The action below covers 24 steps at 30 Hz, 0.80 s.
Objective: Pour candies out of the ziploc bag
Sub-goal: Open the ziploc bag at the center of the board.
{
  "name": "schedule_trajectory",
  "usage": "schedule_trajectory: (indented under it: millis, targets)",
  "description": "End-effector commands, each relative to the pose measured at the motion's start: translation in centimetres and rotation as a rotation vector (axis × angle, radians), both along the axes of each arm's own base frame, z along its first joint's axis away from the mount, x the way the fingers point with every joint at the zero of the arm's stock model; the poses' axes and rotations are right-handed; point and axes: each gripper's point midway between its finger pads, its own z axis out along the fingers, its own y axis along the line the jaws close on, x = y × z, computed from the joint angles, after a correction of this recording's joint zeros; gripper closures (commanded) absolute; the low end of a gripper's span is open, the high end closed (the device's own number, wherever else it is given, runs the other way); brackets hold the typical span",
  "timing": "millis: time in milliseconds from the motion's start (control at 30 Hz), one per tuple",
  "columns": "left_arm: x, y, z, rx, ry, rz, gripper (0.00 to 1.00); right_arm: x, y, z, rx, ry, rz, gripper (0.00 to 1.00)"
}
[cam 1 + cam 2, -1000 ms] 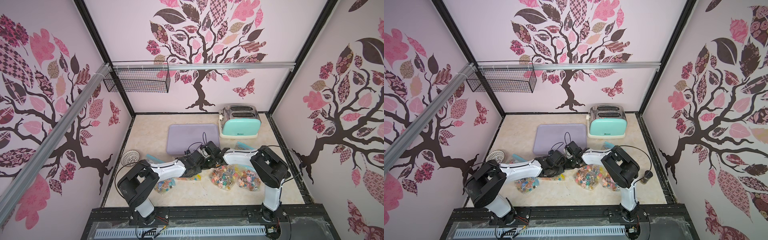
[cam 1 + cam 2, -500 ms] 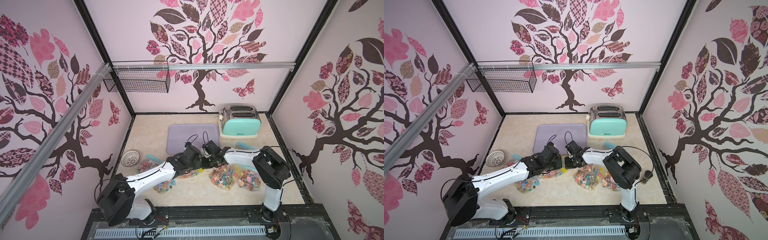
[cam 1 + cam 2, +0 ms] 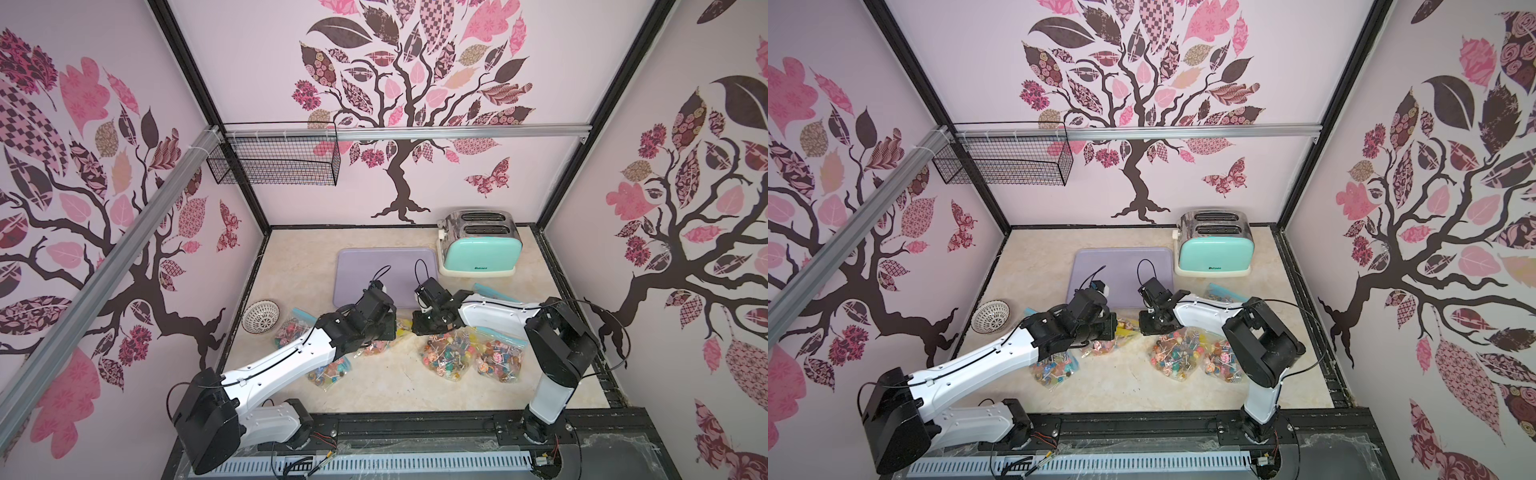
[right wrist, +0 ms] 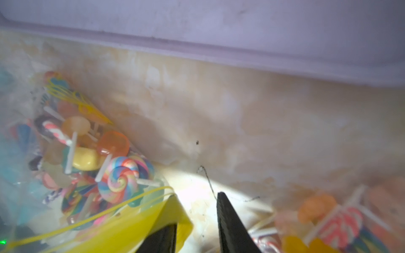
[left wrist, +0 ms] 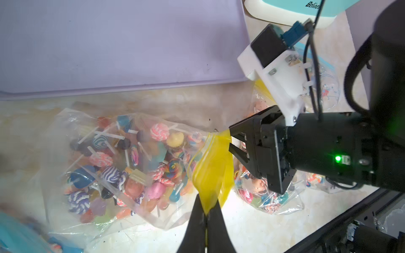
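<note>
On the beige marbled table [image 5: 153, 96], just short of the flat lilac tray [image 5: 109, 43], the clear ziploc bag with a yellow zip strip [image 5: 59, 153] is pinched by the left gripper [image 5: 206, 210] alone, the right gripper [image 5: 230, 139] having its jaws spread, so lifting could spill its tiny multi-coloured lollipop candies [image 5: 100, 158] off-tray.

- The ziploc bag [image 5: 63, 124], clear with a crumpled yellow zip strip [image 5: 211, 175], lay on its side on the marbled tabletop [image 5: 153, 100].
- The candies [image 5: 131, 162], tiny swirled, striped, pink, blue and orange lollipops on white sticks, sat heaped inside it.
</note>
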Motion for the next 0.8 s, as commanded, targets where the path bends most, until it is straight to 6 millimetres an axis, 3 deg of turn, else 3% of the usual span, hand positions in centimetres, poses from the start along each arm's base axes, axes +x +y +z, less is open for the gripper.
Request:
schedule_trajectory:
  millis: [0, 167, 333, 467, 767]
  targets:
    - [0.2, -0.8, -0.3, -0.015, 0.002, -0.026, 1.0, 0.4, -1.6, 3.8, 0.045, -0.039, -0.055, 0.56]
    - [0.2, -1.7, -1.6, -0.023, 0.032, -0.05, 1.0, -0.2, -0.9, 7.4, 0.293, -0.025, -0.107, 0.44]
    - [0.1, -2.4, -2.8, -0.019, 0.071, -0.07, 1.0, -1.5, 2.0, 10.2, 0.583, 0.072, -0.138, 0.36]
    - [0.1, -2.5, -3.3, -0.02, 0.077, -0.071, 1.0, -1.8, 3.2, 10.6, 0.726, 0.15, -0.186, 0.23]
    - [-0.3, -3.0, -3.3, -0.034, 0.088, -0.105, 1.0, -1.6, 6.3, 8.7, 0.812, 0.259, -0.2, 0.24]
